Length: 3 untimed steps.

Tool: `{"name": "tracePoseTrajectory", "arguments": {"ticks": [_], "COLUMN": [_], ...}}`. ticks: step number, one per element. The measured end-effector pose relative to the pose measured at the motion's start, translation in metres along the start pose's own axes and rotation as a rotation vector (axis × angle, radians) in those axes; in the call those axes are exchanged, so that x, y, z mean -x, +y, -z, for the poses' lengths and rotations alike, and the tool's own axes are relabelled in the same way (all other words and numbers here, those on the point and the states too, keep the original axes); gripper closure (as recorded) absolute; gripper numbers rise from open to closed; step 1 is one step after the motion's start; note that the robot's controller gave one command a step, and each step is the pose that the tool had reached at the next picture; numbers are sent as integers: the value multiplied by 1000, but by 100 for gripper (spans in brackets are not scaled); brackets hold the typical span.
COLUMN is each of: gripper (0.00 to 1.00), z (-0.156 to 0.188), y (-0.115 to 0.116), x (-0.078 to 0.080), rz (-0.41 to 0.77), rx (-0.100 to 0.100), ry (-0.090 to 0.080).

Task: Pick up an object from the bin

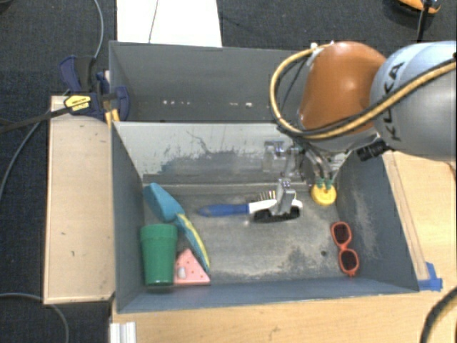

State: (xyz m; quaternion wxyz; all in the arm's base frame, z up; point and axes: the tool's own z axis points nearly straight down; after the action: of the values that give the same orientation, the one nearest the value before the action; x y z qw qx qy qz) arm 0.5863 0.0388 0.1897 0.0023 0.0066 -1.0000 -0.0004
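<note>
My gripper [287, 186] hangs low in the middle of the bin, right over the head end of a brush [246, 209]. The brush has a blue handle pointing left and a white and black head, which lies directly beneath the gripper. A small yellow round thing [325, 194] with a green bit on top sits just right of the gripper. Red sunglasses [344, 247] lie further right, toward the front.
In the front left corner lies a group: a green cup, a blue piece, a yellow and blue curved piece and a pink wedge. The arm with its orange cover and cables hangs over the bin's back right part.
</note>
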Motion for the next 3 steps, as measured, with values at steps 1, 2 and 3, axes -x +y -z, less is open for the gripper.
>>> {"name": "tracePoseTrajectory", "arguments": {"ticks": [1,2,3], "gripper": [0,0,0], "z": [5,-36,-78], "y": [0,-14,-38], "x": [1,-12,-18], "rz": [-1,-50,-7], "rx": [0,2,0], "ry": [-8,-14,-7]}}
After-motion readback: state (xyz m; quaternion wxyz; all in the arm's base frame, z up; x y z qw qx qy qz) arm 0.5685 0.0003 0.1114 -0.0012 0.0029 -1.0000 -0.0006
